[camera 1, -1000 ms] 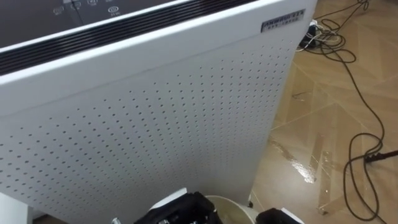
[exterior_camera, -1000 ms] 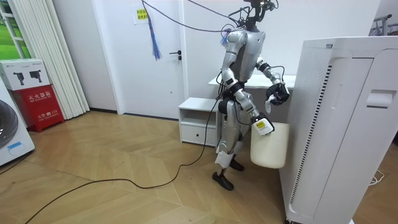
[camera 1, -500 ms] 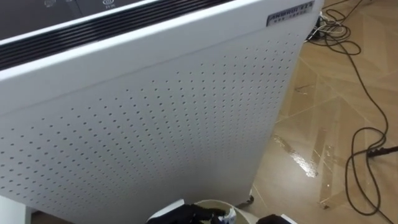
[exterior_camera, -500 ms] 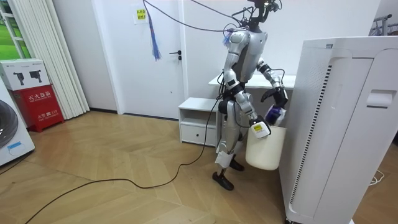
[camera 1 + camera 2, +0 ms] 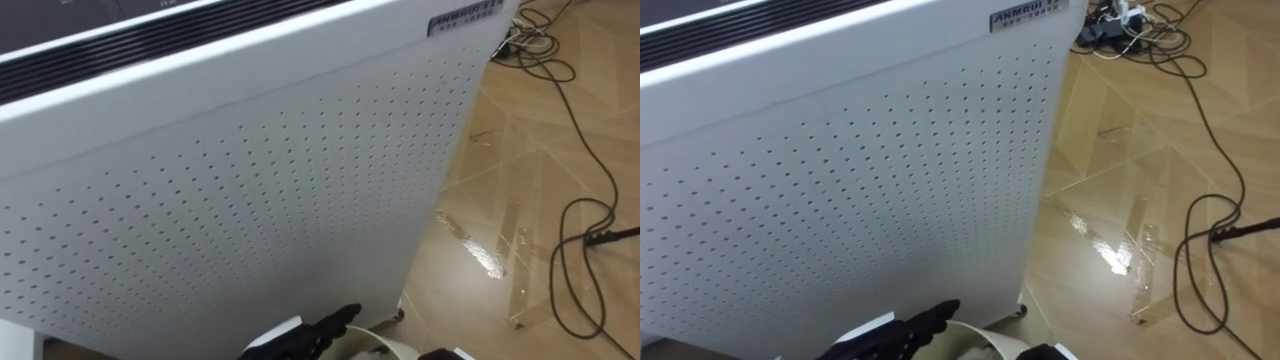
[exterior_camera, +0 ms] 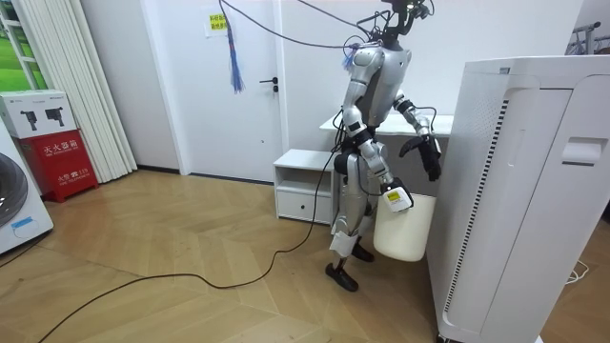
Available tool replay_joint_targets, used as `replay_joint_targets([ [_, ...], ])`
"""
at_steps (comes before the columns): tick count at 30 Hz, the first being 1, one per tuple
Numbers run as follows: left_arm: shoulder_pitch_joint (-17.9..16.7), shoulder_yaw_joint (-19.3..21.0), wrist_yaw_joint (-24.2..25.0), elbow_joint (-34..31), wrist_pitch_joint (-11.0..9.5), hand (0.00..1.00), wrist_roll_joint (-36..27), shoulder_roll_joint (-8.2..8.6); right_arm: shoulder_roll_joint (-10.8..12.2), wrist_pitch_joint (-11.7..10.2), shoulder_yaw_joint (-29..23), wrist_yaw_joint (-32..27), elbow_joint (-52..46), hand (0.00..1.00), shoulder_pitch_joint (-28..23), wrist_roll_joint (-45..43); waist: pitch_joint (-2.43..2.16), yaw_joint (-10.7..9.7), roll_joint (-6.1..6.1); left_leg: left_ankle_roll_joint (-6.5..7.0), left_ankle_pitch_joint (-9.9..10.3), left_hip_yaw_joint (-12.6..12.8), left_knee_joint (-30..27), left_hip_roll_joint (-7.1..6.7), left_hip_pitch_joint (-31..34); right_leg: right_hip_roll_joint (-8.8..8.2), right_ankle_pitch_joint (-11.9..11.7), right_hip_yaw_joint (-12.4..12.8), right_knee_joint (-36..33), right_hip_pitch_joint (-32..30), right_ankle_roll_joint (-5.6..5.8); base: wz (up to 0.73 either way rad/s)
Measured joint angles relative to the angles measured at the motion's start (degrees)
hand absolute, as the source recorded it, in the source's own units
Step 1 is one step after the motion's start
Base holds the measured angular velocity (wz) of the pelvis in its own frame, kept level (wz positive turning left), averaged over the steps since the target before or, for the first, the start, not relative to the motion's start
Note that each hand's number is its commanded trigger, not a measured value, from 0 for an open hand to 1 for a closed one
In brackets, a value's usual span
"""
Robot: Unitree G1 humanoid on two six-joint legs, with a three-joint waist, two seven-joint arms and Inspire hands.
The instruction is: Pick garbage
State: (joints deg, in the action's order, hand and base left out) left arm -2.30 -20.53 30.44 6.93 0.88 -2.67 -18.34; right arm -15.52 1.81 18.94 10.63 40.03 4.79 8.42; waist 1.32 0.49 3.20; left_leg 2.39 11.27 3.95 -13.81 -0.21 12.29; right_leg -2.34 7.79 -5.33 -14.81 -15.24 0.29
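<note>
**Status: left hand open above bin, garbage inside**

1. Position. The robot stands upright facing the large white perforated appliance cabinet (image 5: 250, 200). A low white drawer unit (image 6: 303, 186) is behind it.
2. Left hand (image 5: 305, 335). It is at the near edge of the eye views, with its fingers extended straight and spread and nothing held. It hovers just above the rim of the round white plastic bin (image 5: 385, 340).
3. Right hand (image 6: 391, 193). It is at the bin's upper edge on the near side in the room view. Its grip is nearly closed, holding the bin.
4. Garbage. A pale crumpled item (image 5: 965, 350) lies inside the bin.
5. Surroundings. Black cables (image 5: 570, 260) trail across the glossy wooden floor (image 5: 540, 200) to the right of the cabinet.
</note>
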Motion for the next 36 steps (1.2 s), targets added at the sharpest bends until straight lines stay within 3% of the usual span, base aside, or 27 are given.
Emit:
replay_joint_targets([
  [12,-0.14,0.12,0.20,0.46,0.00,0.00,0.03,0.01,0.08,0.00,-0.06,0.92,0.00,1.00,-0.01,-0.37,-0.04,0.00,-0.91,-0.12,-0.07,0.50,0.05,0.40,-0.05,0.35,-0.17,0.07,0.20,-0.01,-0.27,0.00],
  [21,-0.23,0.12,0.73,5.57,0.01,0.00,-0.03,-0.11,-0.22,0.00,-0.05,0.91,-0.01,1.00,0.00,0.42,-0.06,0.07,-0.95,-0.25,-0.15,0.64,0.16,0.47,-1.11,0.37,-0.21,0.17,-0.05,0.82,-0.35,0.00],
  [29,-0.51,0.36,0.73,5.57,0.01,0.00,-0.12,-0.08,-0.27,0.00,-0.03,0.93,0.57,1.00,-0.49,0.32,-0.05,0.58,-1.21,-0.40,-0.24,0.59,0.12,0.57,-1.99,0.43,-0.30,-0.11,-0.05,1.79,-0.48,0.00],
  [36,-5.10,2.40,-0.12,6.84,-0.01,0.00,-0.48,0.16,-0.38,-0.12,-0.04,1.64,4.70,1.00,-1.93,2.05,-0.27,0.69,-2.73,-0.46,-0.26,0.47,0.26,0.71,-3.89,0.57,-0.33,-0.83,1.00,4.22,-0.57,0.02],
])
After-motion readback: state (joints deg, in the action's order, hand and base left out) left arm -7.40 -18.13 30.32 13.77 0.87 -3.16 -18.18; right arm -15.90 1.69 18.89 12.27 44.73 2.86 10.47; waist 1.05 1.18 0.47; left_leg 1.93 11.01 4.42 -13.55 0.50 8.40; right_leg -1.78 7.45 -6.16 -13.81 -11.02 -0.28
